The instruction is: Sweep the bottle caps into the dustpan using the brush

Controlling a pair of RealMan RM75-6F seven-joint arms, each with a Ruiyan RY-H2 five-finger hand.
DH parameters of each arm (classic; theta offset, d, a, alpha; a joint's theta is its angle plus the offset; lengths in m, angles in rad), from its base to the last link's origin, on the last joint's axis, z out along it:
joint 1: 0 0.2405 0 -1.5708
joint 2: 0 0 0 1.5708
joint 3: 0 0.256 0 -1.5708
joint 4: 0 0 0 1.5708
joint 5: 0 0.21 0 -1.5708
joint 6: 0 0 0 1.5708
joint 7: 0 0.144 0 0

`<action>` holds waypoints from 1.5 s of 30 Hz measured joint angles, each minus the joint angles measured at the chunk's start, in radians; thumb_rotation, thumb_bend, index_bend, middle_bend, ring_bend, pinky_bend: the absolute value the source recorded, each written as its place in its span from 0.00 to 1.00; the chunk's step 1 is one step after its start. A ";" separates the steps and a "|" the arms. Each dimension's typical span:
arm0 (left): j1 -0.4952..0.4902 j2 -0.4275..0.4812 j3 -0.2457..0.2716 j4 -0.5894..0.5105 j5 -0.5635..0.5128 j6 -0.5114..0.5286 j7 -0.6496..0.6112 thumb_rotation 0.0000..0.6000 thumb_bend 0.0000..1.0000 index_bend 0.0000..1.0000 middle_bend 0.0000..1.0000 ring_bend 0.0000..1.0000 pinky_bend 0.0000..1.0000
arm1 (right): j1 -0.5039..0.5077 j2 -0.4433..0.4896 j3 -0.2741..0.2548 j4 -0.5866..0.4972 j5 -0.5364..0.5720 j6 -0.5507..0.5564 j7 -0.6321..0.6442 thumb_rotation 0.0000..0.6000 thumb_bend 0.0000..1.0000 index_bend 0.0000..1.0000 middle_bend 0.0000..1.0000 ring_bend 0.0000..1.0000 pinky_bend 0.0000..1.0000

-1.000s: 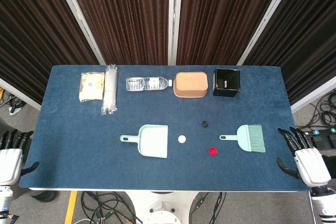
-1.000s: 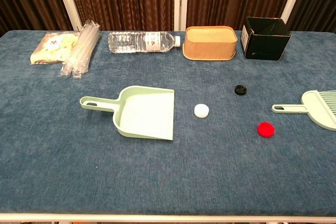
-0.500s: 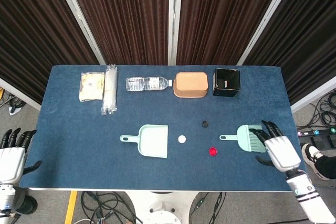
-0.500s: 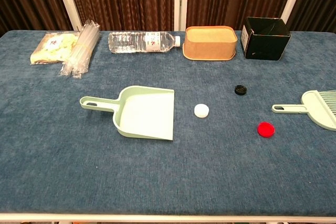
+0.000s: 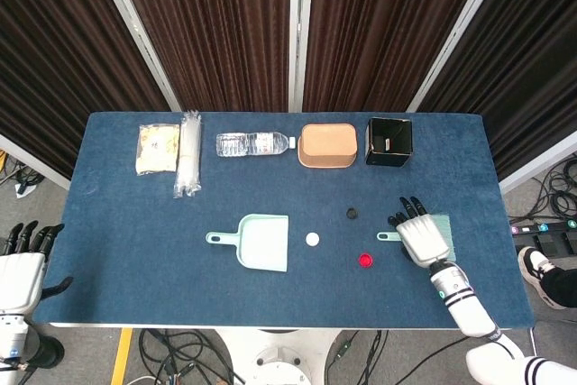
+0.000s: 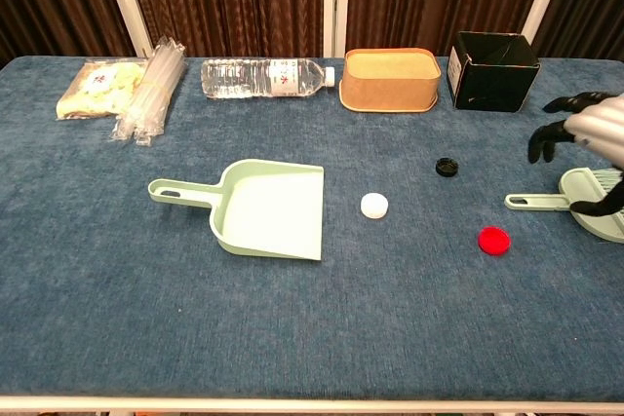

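Mint-green brush [image 6: 593,201] lies ungrasped under the right robot hand [image 5: 421,237], fingers apart; it should lower squarely and wrap the handle firmly before sweeping toward the dustpan [image 5: 260,242].

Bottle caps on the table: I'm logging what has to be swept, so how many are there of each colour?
White cap: 1
Black cap: 1
Red cap: 1
Total: 3 loose caps, all lying on the blue table outside the dustpan.
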 measured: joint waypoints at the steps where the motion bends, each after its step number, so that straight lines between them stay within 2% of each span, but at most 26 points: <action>1: -0.001 -0.001 0.000 0.002 -0.001 -0.002 -0.001 1.00 0.12 0.15 0.18 0.07 0.06 | 0.006 -0.013 0.000 0.015 0.005 -0.005 -0.014 1.00 0.12 0.36 0.35 0.06 0.11; 13: -0.007 -0.007 0.001 0.017 0.003 -0.009 -0.018 1.00 0.12 0.15 0.18 0.07 0.06 | 0.043 -0.113 -0.006 0.134 0.063 -0.033 -0.076 1.00 0.15 0.41 0.40 0.10 0.11; 25: -0.006 -0.012 0.004 0.026 -0.002 -0.013 -0.027 1.00 0.12 0.15 0.18 0.07 0.06 | 0.057 -0.154 -0.021 0.178 0.084 -0.036 -0.082 1.00 0.18 0.46 0.46 0.14 0.11; 31: -0.007 -0.013 0.003 0.031 -0.001 -0.013 -0.030 1.00 0.12 0.15 0.18 0.07 0.06 | 0.060 -0.156 -0.028 0.178 0.098 -0.046 -0.083 1.00 0.22 0.48 0.49 0.16 0.11; 38: -0.021 -0.006 0.002 0.030 0.011 -0.025 -0.039 1.00 0.12 0.15 0.18 0.07 0.06 | 0.058 -0.149 -0.031 0.176 0.090 -0.030 -0.051 1.00 0.30 0.55 0.54 0.21 0.12; 45: -0.077 0.011 -0.013 0.016 0.047 -0.065 -0.061 1.00 0.12 0.15 0.18 0.07 0.06 | 0.048 -0.070 -0.022 0.109 0.056 0.023 0.044 1.00 0.33 0.59 0.56 0.22 0.12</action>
